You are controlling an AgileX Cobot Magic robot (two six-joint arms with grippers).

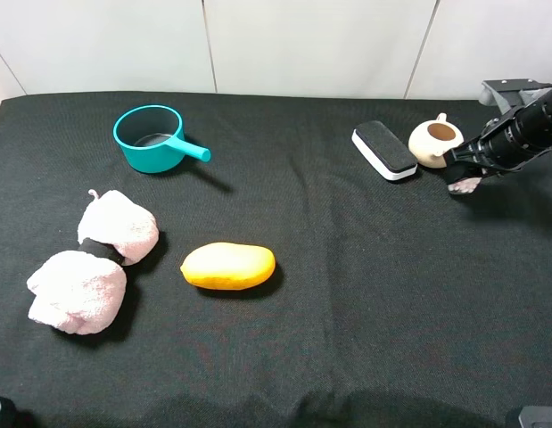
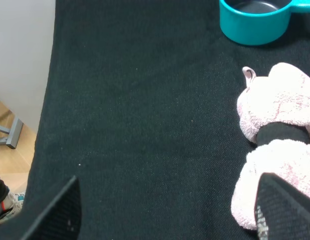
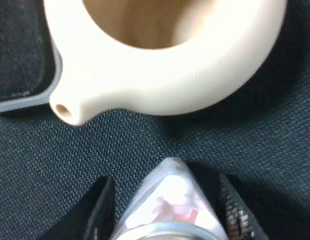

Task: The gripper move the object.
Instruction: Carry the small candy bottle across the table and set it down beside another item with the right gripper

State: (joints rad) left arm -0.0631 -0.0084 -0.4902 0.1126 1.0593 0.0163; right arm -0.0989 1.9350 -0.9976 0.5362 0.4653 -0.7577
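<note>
The object, a small clear glass bottle (image 3: 170,192) with pale pink pellets and a silver cap, sits between the black fingers (image 3: 100,212) of my right gripper (image 3: 165,215), which is shut on it. In the high view that gripper (image 1: 461,174) is at the far right of the table, just right of the cream teapot (image 1: 434,141), and the bottle (image 1: 466,185) shows below its tip. I cannot tell whether the bottle touches the cloth. My left gripper (image 2: 167,212) is open over bare black cloth, with nothing between its fingers.
A black-and-white eraser block (image 1: 385,150) lies left of the teapot (image 3: 160,60). A teal pot (image 1: 151,138) stands at the back left. Two pink fluffy bundles (image 1: 118,226) (image 1: 77,292) and a yellow oval object (image 1: 227,266) lie on the left half.
</note>
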